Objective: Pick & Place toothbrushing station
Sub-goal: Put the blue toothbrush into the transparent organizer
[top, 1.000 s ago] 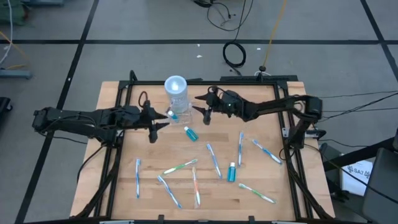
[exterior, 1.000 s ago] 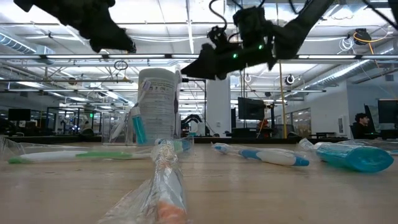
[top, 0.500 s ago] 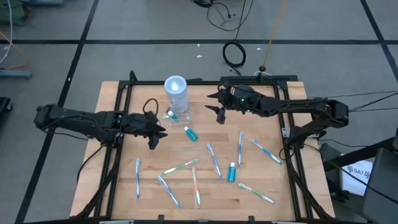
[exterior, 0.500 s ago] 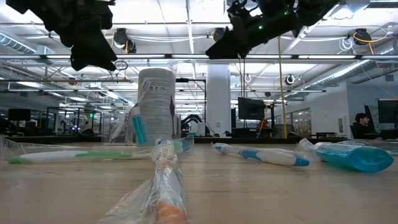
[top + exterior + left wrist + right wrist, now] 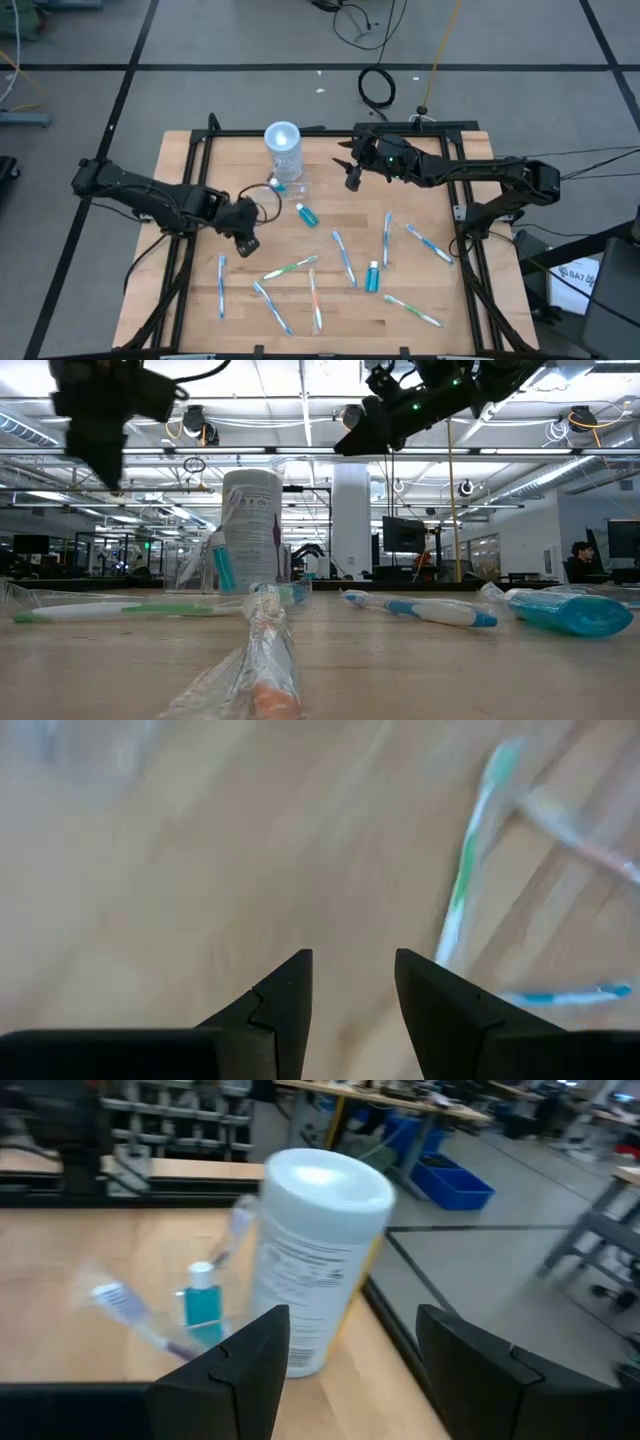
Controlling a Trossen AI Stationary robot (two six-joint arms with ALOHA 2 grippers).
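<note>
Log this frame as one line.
left gripper: open, empty, above table | right gripper: open, empty | toothbrushing station: upright, untouched

Toothbrushes (image 5: 462, 890) motion-blurred past the left gripper (image 5: 352, 982).

Clear glossy plastic toothbrushing station (image 5: 284, 156) on matt pale wood table (image 5: 420, 335).

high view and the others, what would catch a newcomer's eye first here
The tall white canister with its pale round top stands upright near the far edge of the wooden table. Both dark arms hang above it: the right hand just beside the canister, open and empty, the left hand out over bare wood, also holding nothing. Toothbrushes and small teal tubes lie scattered nearer the front.
</note>
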